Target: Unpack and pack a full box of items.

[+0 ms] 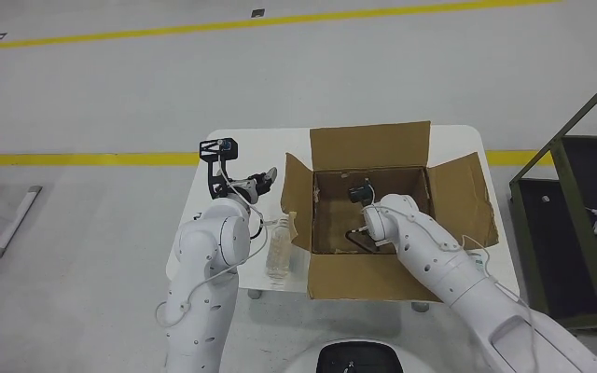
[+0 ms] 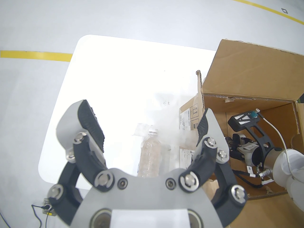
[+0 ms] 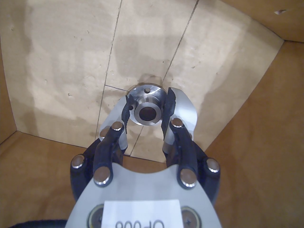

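**A:** Left arm (image 1: 219, 238), pose?

**B:** Elbow bent, wrist raised above the table (image 1: 244, 142) on the robot's left side, beside the box (image 1: 368, 145). Left jaws spread wide, nothing between them.

**A:** Right arm (image 1: 420, 247)?

**B:** Reaches down over the box's near wall, wrist well inside. Right jaws closing on a flanged metal ring (image 3: 147, 106), one pad on each side of the flange.

**A:** Is the ring on the box floor?

**B:** It is near a flap seam. Whether it touches, I cannot tell. The ring hides what is beneath it.

**A:** What differs between the views?

**B:** The top view gives both arms and all four flaps folded outward, but the arm covers the ring. The right wrist view gives the ring itself. The left wrist view looks across the table into the box and catches the right wrist's black bracket (image 2: 249, 129) and a white cable (image 2: 275, 131).

**A:** Anything outside the box?

**B:** A bottle (image 1: 278, 250) lying on its side on the table, just beside the box's left flap. In the left wrist view it sits below the open jaws.

**A:** Materials?

**B:** Ring: bright machined steel, round flange with small drilled holes and a raised collar around a central bore. Box: brown corrugated card, torn along one top edge. Bottle: clear crinkled plastic with a pale cap. Pads (image 2: 91, 119): ribbed black rubber on plain metal fingers. Table: smooth white with rounded corners.
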